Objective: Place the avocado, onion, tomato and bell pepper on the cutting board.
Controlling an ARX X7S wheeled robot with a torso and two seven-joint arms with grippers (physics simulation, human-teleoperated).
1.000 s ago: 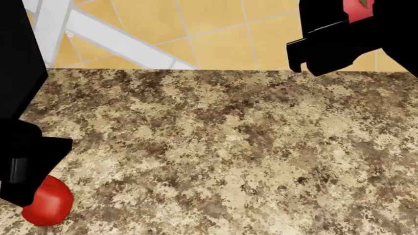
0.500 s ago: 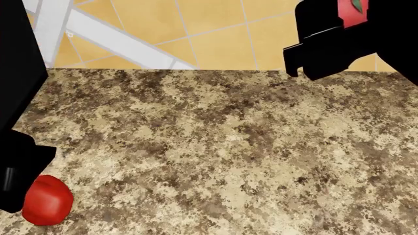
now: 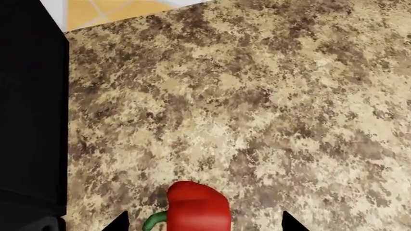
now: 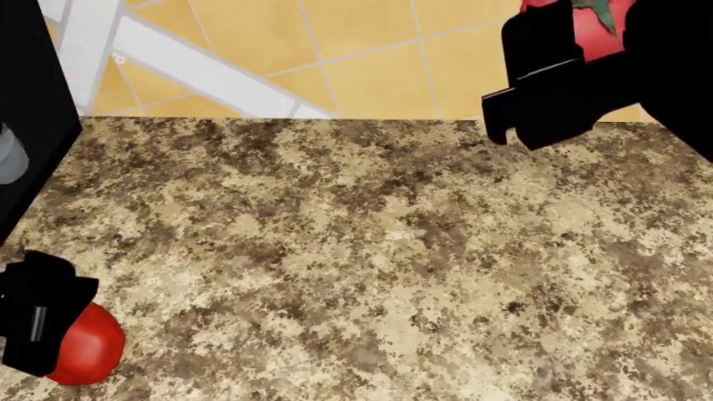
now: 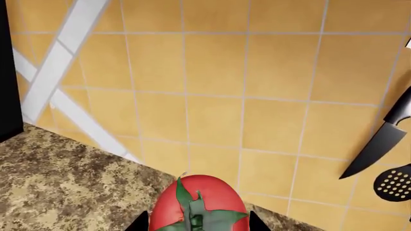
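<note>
Head view, over a speckled granite counter (image 4: pixel 368 251): 2 black arms work 2 red fruits at once. At upper right, the right pincer (image 4: pixel 568 63) holds the tomato (image 4: pixel 596 29) aloft against the yellow tiled wall, its green calyx just showing; the right wrist view confirms the tomato (image 5: pixel 198 204) seated between the 2 fingertips. At lower left, the bell pepper (image 4: pixel 87 355) lies on the counter, partly hidden behind the left pincer (image 4: pixel 39 322). From the left wrist, the bell pepper (image 3: pixel 196 208) sits between 2 spread fingertips with clear gaps either side, so that pincer is wide and grips nothing, and the curved green stem (image 3: pixel 153 221) points toward 1 finger. The cutting board, avocado and onion are outside every frame. To grasp cleanly, the left arm should probably settle lower, centre the blocky body rather than the stem, and close gently, since a glossy lobed skin may slip or roll. The tomato likely wants a level, unhurried carry.
</note>
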